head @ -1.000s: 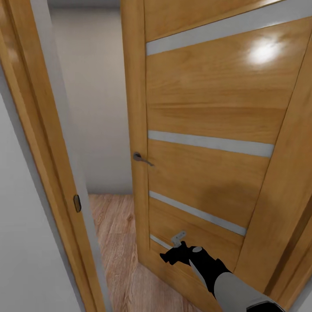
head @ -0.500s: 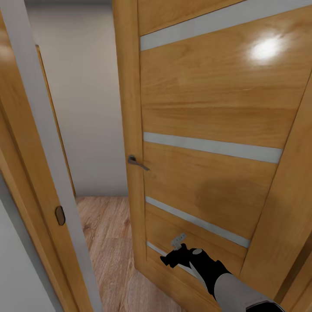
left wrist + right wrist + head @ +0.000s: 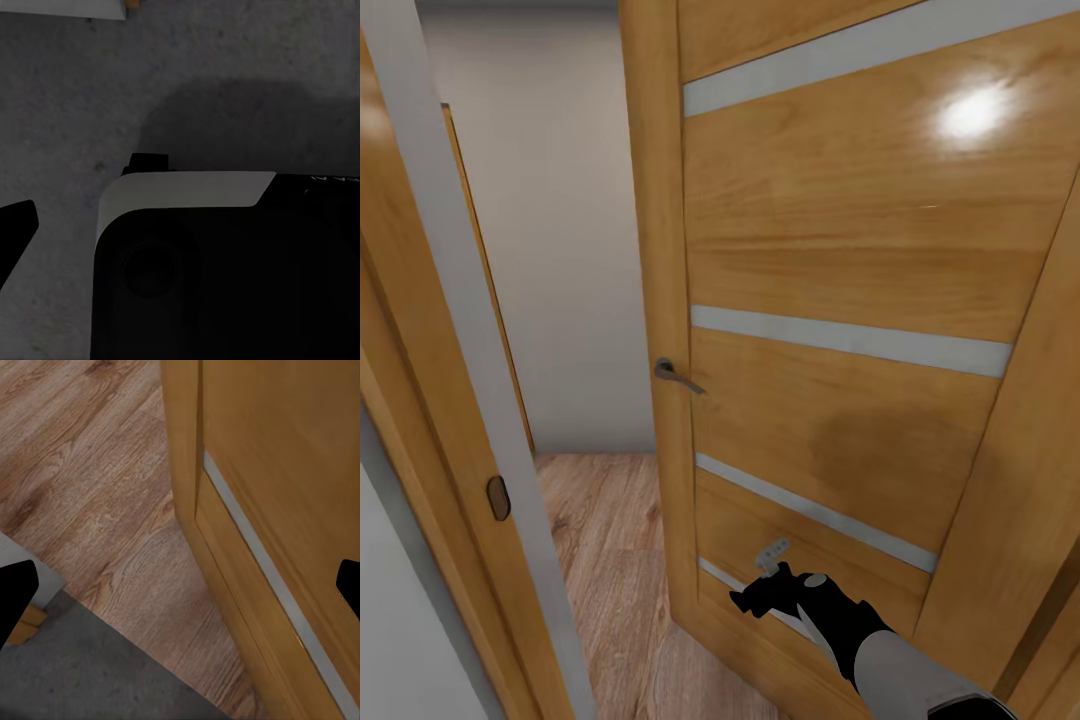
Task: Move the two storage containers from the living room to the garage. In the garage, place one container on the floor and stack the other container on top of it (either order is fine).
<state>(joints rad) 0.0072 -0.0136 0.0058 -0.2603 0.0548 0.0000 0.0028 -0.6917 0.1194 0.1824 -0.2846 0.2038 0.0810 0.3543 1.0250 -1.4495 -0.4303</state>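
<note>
While the robot stands at a doorway, here is how the scene reads.

Door: a tall honey-coloured wooden door with pale horizontal inlay strips (image 3: 840, 300) stands partly open, taking up the head view from 12 round to 5 o'clock; a bright light glare sits on its upper panel at about 1 o'clock.
Handle: a small dark metal lever handle (image 3: 675, 375) sticks out from the door's free edge, near the middle of the view.
Frame: a matching wooden door frame with a grey-white edge (image 3: 460, 400) runs down the 9 o'clock side, with a dark oval strike plate (image 3: 498, 497) set into it.
Gap: between frame and door, a plain grey-white wall (image 3: 570, 250) and a light wood plank floor (image 3: 610, 560) show through.
Right gripper: the black two-fingered right gripper (image 3: 760, 598) on its grey-white forearm reaches in from 5 o'clock, held in the air in front of the door's lower part, not touching it.
Right fingers: in the right wrist view the black fingertips (image 3: 15, 592) sit at opposite edges, spread wide, nothing between them; the door's lower corner (image 3: 225, 532), plank flooring and a patch of dark grey speckled concrete floor (image 3: 90, 675) lie beyond.
Left gripper: the left wrist view shows one black fingertip (image 3: 15, 225) over concrete floor (image 3: 150, 90) and a dark and white robot body part (image 3: 210, 270); finger spread cannot be told.
Storage containers: not visible from here.
</note>
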